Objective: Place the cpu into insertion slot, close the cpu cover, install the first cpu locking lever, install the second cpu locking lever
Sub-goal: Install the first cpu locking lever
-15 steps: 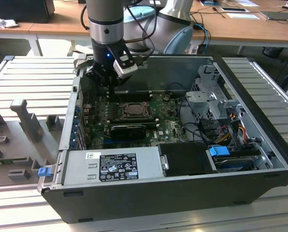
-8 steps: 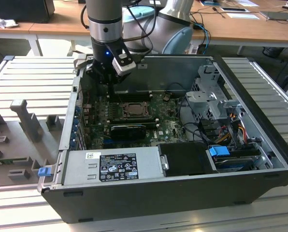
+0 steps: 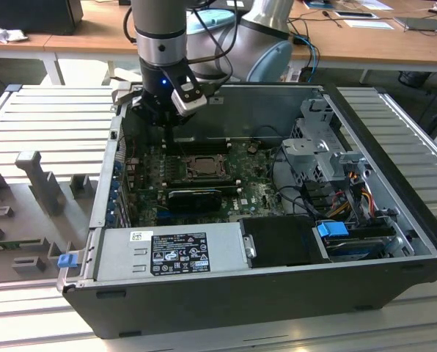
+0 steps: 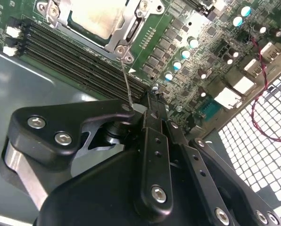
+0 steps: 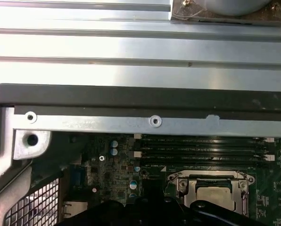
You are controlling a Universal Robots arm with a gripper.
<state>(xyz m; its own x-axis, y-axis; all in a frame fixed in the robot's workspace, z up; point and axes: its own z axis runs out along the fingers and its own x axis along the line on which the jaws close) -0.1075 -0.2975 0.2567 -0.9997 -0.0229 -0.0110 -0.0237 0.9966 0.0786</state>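
Standing over the open computer case (image 3: 240,293), the arm (image 3: 160,37) holds its gripper (image 4: 151,98) beside the insertion slot (image 3: 202,166) on the green motherboard (image 4: 154,37). In the second wrist view the fingers are pressed together. A thin metal lever (image 4: 125,77) rises from the socket's corner, and its free end lies right against the fingertips. Whether they pinch it cannot be told.

The cpu (image 4: 99,16) sits in the socket with its pale face up, and the cpu cover (image 4: 130,29) lies down around it. Long black memory slots (image 4: 79,56) run just beside the socket, between it and the gripper. Capacitors and a twisted red-and-black wire (image 4: 256,94) crowd the board near the perforated rear panel (image 4: 268,141).

In the exterior view, a grey power supply box (image 3: 130,253) fills the near side of the case. It carries a black label (image 3: 180,253) and a small white sticker whose print is too small to read. A black drive bay (image 3: 281,238), a blue latch (image 3: 332,229) and orange and yellow cables (image 3: 358,187) occupy that view's right.

The case rests on a ribbed metal table (image 3: 50,125), with a grey fixture (image 3: 39,180) right beside it. Wooden desks (image 3: 365,40) stand behind.
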